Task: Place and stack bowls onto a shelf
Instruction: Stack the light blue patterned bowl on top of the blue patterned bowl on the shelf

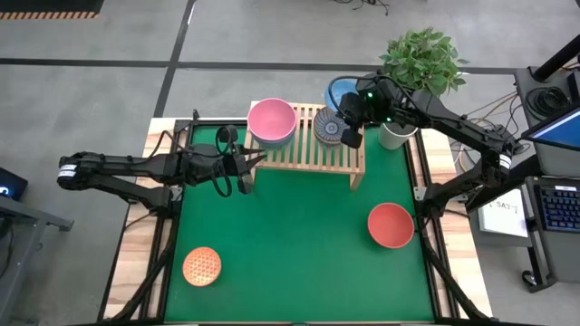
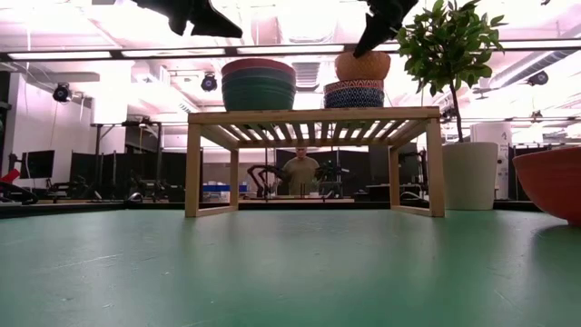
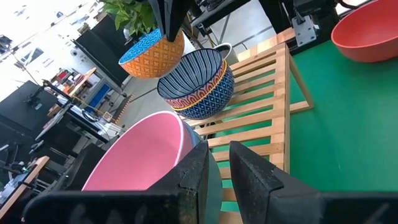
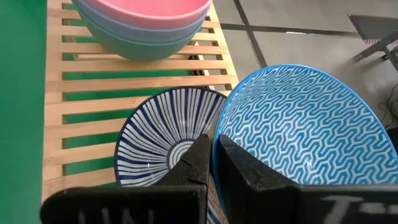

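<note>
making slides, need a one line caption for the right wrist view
Right gripper shut on the rim of a blue-lined patterned bowl, held above a striped bowl on the shelf.

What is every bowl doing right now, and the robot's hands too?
Pink bowl: topping a stack on the shelf.
Striped bowl: on the shelf.
Blue-lined bowl: held by right gripper over striped bowl.
Red bowl: on the table.
Orange bowl: on the table.
Left gripper: beside the shelf.
</note>
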Robot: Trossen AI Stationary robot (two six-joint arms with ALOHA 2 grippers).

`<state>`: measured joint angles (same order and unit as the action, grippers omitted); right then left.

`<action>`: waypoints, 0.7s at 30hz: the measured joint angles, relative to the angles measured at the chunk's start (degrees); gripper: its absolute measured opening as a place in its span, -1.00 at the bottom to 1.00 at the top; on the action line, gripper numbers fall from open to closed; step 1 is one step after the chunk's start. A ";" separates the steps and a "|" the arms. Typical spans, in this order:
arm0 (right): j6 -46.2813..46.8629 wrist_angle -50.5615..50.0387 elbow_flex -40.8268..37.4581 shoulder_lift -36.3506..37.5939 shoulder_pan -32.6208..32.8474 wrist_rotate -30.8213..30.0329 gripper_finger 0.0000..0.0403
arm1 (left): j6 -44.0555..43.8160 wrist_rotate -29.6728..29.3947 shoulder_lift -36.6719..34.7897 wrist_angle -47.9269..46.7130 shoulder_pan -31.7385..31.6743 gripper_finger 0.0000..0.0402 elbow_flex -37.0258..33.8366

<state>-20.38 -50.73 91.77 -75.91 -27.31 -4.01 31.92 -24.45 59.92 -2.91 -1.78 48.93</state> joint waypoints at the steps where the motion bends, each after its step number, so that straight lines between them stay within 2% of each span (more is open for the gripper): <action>1: 0.09 -0.01 0.00 -0.05 0.01 0.06 -0.94 | -0.05 0.00 0.00 0.00 0.00 -0.76 0.00; 12: -1.69 2.82 0.31 -0.41 0.04 -0.01 -0.94 | -0.85 0.00 0.00 -1.15 0.00 -0.76 0.00; 21: -2.79 2.92 0.15 -3.39 0.02 -0.02 -0.94 | -1.16 0.00 0.00 -1.26 0.02 -0.76 0.00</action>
<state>-23.17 -47.82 91.92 -79.30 -27.29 -4.03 30.76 -24.45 59.92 -4.18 -1.76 48.93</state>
